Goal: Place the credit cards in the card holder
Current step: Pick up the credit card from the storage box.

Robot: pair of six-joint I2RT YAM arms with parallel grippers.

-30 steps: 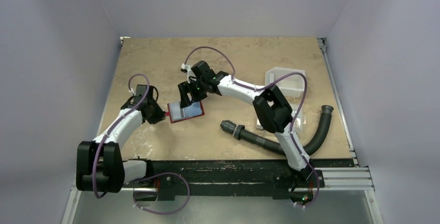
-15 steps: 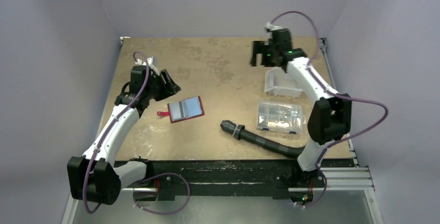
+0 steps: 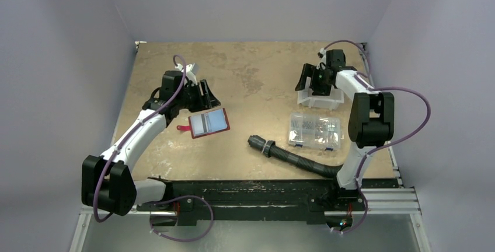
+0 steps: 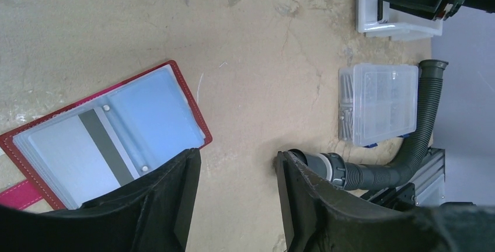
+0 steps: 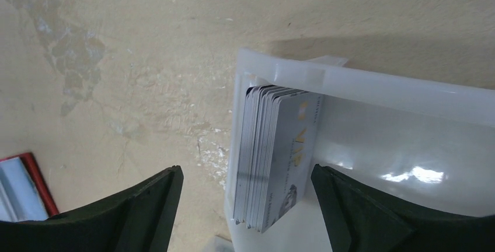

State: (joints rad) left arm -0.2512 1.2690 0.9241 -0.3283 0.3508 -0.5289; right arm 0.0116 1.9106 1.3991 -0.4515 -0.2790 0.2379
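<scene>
Pulled both arms off the card holder (image 3: pixel 209 123) since a second ago: swung the right claw (image 3: pixel 315 87) from over it across to the white tray (image 3: pixel 320 101), and lifted the left claw (image 3: pixel 207 95) from its tab side to just past its far edge.

From above: shows the holder lying open on the tabletop (image 3: pixel 257 68), left of middle, red tab pointing left, touched by neither claw. Shows both claws spread and gripping nothing. Finds a clear compartment box (image 3: pixel 315 130) just nearer than the tray, and a black corrugated hose (image 3: pixel 295 157) curving beside it.

From the left wrist: looks down between spread fingers (image 4: pixel 163 205) at the open holder. Shows clear sleeves holding a pale grey card (image 4: pixel 82 153) with a dark magnetic stripe and a blue card (image 4: pixel 154 112). Shows small metal parts inside the compartment box; cannot tell what kind.

From the right wrist: hangs over the tray's corner, fingers wide apart. Shows a stack of credit cards (image 5: pixel 274 158) standing on edge against the tray's end wall, front card pale grey with gold lettering too blurred to read.
</scene>
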